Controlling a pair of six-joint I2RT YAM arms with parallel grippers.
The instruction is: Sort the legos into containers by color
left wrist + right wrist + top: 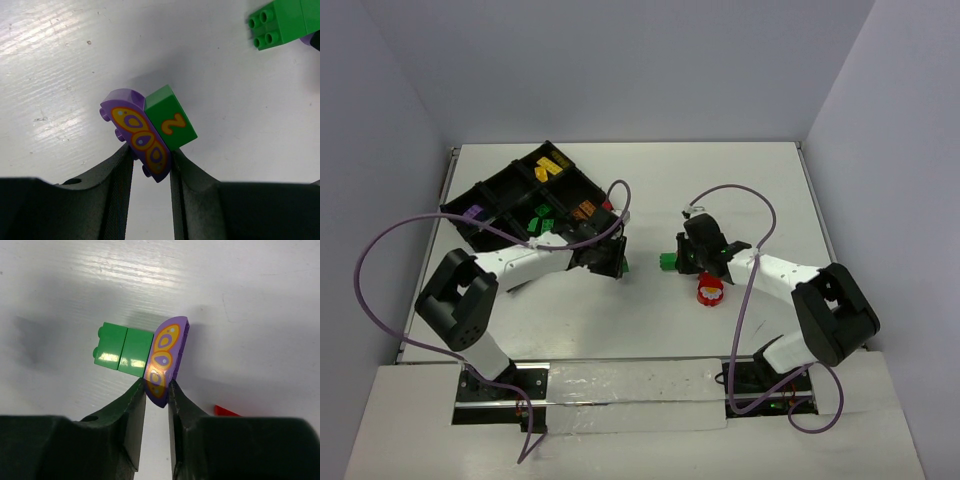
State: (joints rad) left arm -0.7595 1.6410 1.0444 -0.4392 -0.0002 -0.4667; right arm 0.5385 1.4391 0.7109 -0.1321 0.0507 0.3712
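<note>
- Our left hand [151,155] nips a purple wing [137,132] by its edge, numbered green brick [170,120] attached; it may swivel loose.
- Our right hand [156,387] clamps a second wing [167,352] joined to green bricks [124,351], short of the tray [498,180]; colours could land mixed.

I am holding the left arm [520,262] stretched low and forward. The left gripper [150,161] is pinching a purple butterfly brick [137,132] between narrowly set fingers [117,200]. The right arm [775,275] is reaching inward with its elbow bent. The right gripper [156,390] is clamping a second butterfly brick [166,352] by the end nearest its palm. Both pincers are pointing toward each other.
</note>
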